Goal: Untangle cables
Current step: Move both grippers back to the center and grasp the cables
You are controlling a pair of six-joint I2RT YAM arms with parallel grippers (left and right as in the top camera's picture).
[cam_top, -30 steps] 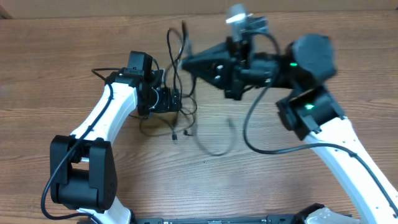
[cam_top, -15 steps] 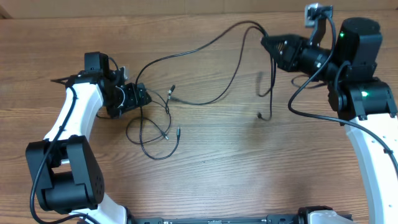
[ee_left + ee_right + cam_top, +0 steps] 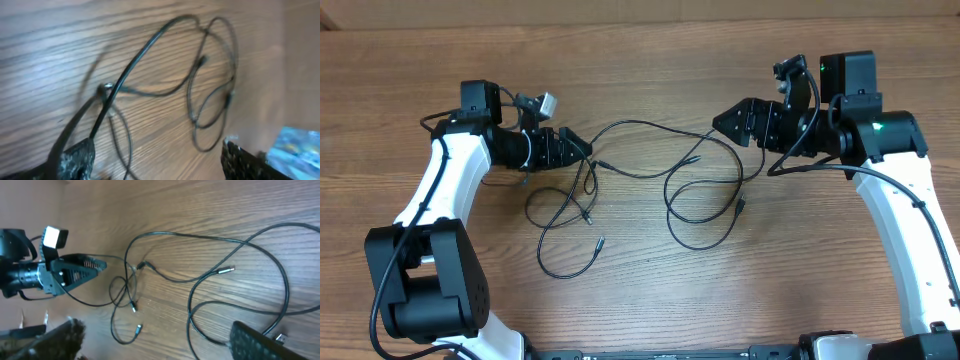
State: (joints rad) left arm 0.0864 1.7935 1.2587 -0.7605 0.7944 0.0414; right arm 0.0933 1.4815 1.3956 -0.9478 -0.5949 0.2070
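Several thin black cables lie loosely spread on the wooden table between my two grippers. A long cable (image 3: 640,124) (image 3: 200,236) arcs from the left gripper's tip toward the right and drops into big loops (image 3: 700,246). A shorter cable with a silver plug (image 3: 601,241) (image 3: 138,327) curls at the lower left. My left gripper (image 3: 582,148) (image 3: 155,145) points right, jaws wide apart; the long cable (image 3: 145,48) runs past its left finger (image 3: 75,157). The right gripper (image 3: 718,121) (image 3: 155,330) points left, open and empty, a loop passing beside its right finger (image 3: 265,342).
The table's far edge (image 3: 620,20) runs along the top of the overhead view. Both arm bases (image 3: 435,290) (image 3: 920,270) stand at the near corners. The left arm with its lit camera (image 3: 50,237) shows in the right wrist view.
The right gripper has let go of the long cable it held lifted at the upper right; the cable now lies in loops on the table. The right gripper moved down and away from the left one.
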